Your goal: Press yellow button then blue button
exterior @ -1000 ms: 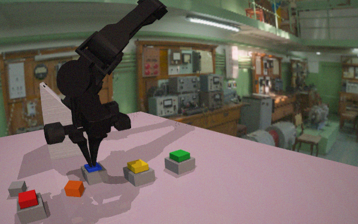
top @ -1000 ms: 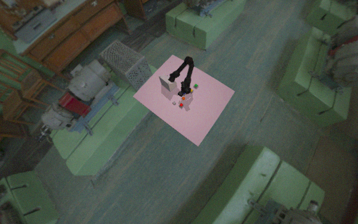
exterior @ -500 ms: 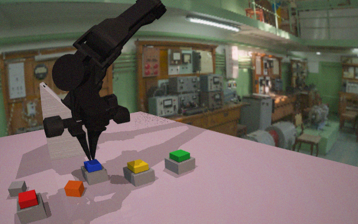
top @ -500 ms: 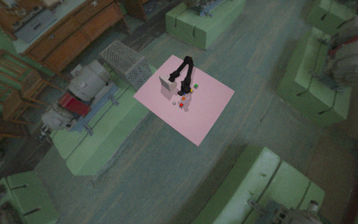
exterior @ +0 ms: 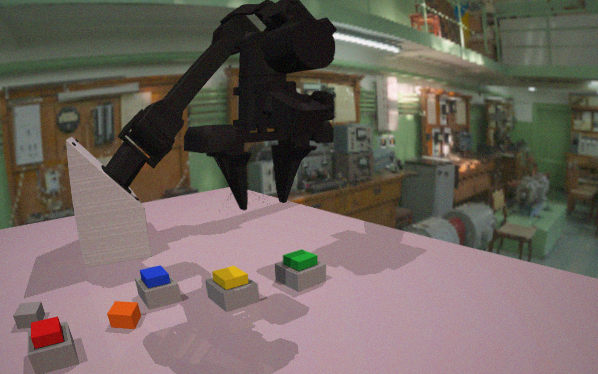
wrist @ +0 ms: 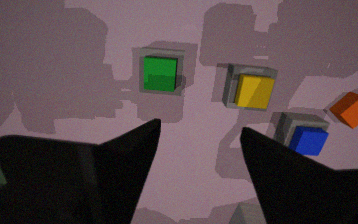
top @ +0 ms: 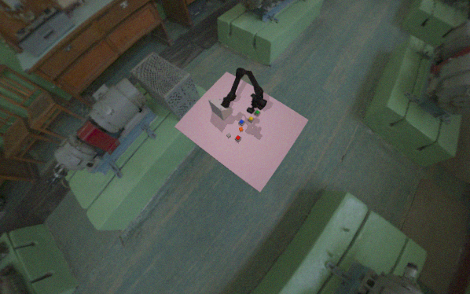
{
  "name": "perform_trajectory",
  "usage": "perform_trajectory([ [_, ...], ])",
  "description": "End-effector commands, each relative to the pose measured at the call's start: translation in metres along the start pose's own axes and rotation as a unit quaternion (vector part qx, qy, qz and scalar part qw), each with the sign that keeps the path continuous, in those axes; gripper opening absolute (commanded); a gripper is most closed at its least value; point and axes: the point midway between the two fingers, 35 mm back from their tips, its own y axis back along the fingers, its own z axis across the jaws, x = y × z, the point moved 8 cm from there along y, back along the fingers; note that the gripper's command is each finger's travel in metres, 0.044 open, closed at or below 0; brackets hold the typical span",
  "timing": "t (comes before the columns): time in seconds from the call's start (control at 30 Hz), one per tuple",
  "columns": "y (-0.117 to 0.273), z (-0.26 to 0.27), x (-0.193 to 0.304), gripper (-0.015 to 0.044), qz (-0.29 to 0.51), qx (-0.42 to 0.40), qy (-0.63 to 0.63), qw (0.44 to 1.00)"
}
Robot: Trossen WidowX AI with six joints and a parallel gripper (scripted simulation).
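Gripper [exterior: 263, 201]: high above the pink desk [exterior: 417, 310], pointing down, fingers spread well apart with nothing between them; it touches no button and no block.
Yellow button [exterior: 230, 277]: on its grey base in the middle of the row of three, toward the near-left part of the desk; it lies below and in front of the fingertips in the exterior view, well apart from them. In the wrist view it [wrist: 254, 91] sits beyond the gap between the fingers, nearer the right-hand finger.
Blue button [exterior: 154, 276]: on its grey base just left of the yellow one, standing up from its base; in the wrist view it [wrist: 308, 140] is close by the outer side of the right-hand finger tip, far beneath it.
Green button [exterior: 300, 259]: right end of the row, nearest the far edge of the three; in the wrist view it [wrist: 159, 74] lies ahead of the left-hand finger.
Red button [exterior: 46, 332]: near the near-left corner.
Orange block [exterior: 124, 314]: in front of the blue button, apart from it.
Grey block [exterior: 29, 314]: just behind the red button.
White wedge [exterior: 102, 210]: upright by the left edge, behind the blue button.
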Motion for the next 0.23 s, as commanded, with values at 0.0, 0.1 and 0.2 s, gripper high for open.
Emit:
perform_trajectory([
  [0.0, 0.0183, 0.0533, 0.0123, 0.0361, 0.000, -0.012, -0.002, 1.000],
  [0.1, 0.0194, 0.0561, 0.0133, 0.0400, 0.000, -0.013, -0.002, 1.000],
  [0.2, 0.0194, 0.0561, 0.0133, 0.0400, 0.000, -0.013, -0.002, 1.000],
])
